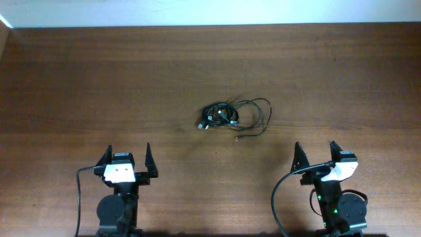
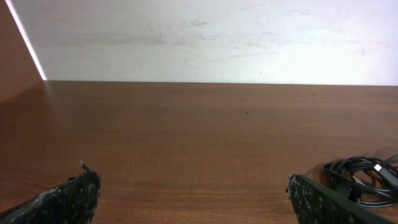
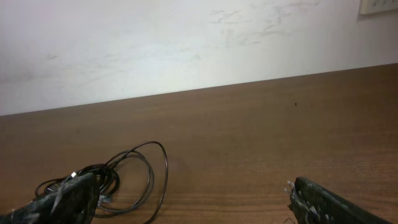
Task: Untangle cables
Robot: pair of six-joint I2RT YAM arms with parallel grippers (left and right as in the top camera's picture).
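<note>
The cables [image 1: 231, 116] lie as one tangled bunch of thin black cords near the table's middle, with a tight knot at the left and looser loops at the right. My left gripper [image 1: 127, 158] is open and empty at the front left, well short of them; the bunch shows at the right edge of the left wrist view [image 2: 364, 180]. My right gripper [image 1: 317, 155] is open and empty at the front right. The loops show at the lower left of the right wrist view [image 3: 121, 174], partly behind my left finger.
A brown wooden table [image 1: 99, 85] fills the view, with a white wall [image 1: 210, 10] along its far edge. Thicker black arm cables [image 1: 279, 197] hang by both arm bases at the front.
</note>
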